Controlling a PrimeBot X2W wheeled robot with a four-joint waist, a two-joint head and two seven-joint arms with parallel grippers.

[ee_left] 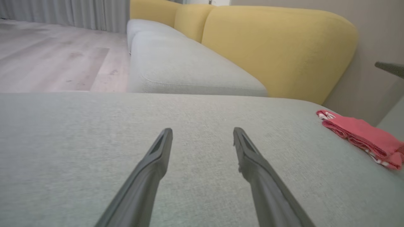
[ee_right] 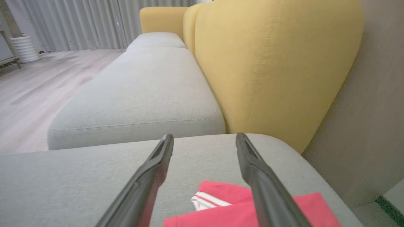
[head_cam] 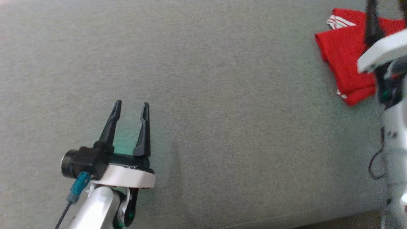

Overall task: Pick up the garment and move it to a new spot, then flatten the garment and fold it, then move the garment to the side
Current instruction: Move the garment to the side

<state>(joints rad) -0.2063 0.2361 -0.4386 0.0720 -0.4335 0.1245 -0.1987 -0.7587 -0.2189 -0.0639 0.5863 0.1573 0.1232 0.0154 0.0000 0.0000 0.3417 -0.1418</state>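
At far right of the grey seat cushion [head_cam: 203,95]: folded red garment [head_cam: 346,57], soft, light, limp; judged best pinched through its stacked layers. Left gripper [head_cam: 132,106] and right gripper [ee_right: 203,137] have fingers apart, empty.

The left gripper [head_cam: 132,104] is hovering at the lower left, its two dark fingers pointing up and standing apart. The right gripper [ee_right: 204,136] is hanging at the far right, fingers likewise parted, its pale forearm [head_cam: 393,136] rising along the edge.
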